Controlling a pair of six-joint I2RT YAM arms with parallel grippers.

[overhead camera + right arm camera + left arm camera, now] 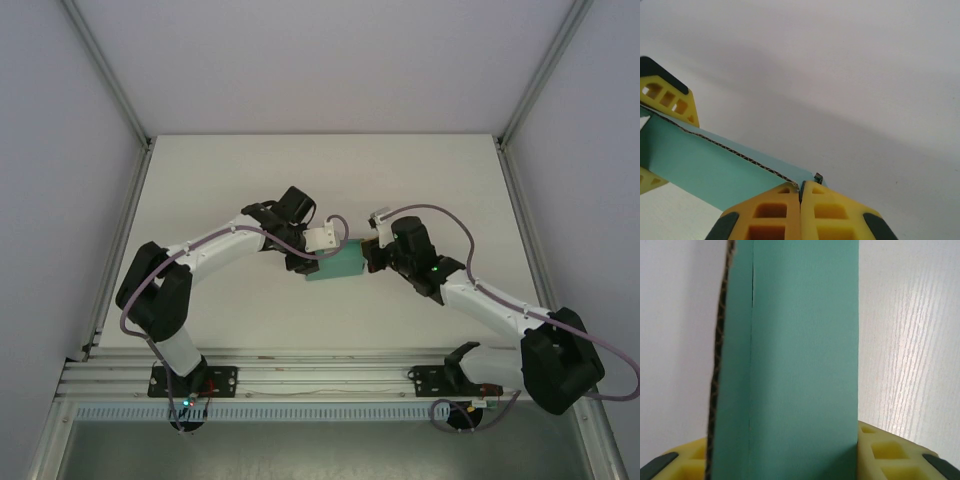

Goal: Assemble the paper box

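Now paper box (337,263) teal, at table (250,180) centre, between both arms; left gripper (785,455) at box's 9 o'clock end, fingers (890,455) clamped across its width; right gripper (800,192) at 3 o'clock end, fingers (775,215) pressed together, pinching corrugated card edge.

Top external: fixed, high, behind the arm bases at 6 o'clock; looks down toward 12 o'clock over the whole table (200,190); far.
Left wrist: very near, square onto the paper box (800,365).
Right wrist: very near, box edge running from 9 to 6 o'clock.
Shared by all three: paper box.
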